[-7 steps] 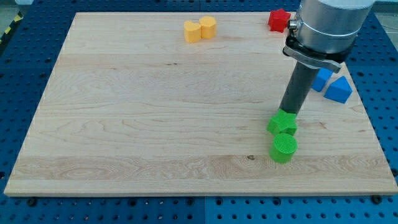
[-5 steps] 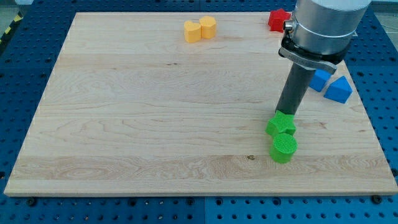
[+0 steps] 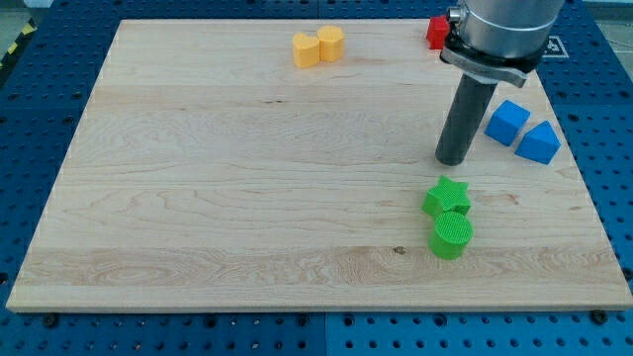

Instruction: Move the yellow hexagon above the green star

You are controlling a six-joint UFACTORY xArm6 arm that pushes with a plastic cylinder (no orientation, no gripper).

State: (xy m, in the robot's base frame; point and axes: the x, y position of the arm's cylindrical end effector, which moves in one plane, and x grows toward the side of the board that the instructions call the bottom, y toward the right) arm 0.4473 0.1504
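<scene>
The green star [image 3: 446,197] lies on the wooden board at the lower right, touching a green cylinder [image 3: 452,235] just below it. Two yellow blocks sit at the view's top centre: the left one [image 3: 307,49] and the right one [image 3: 331,43], side by side; which is the hexagon I cannot tell for sure. My tip [image 3: 451,161] is just above the green star, a small gap apart, and far right and below the yellow blocks.
A red block [image 3: 436,31] at the top right is partly hidden behind the arm. Two blue blocks [image 3: 506,122] [image 3: 539,143] lie at the right edge of the board [image 3: 198,198].
My tip has moved up the view, away from the green star it was touching. The blocks have not moved.
</scene>
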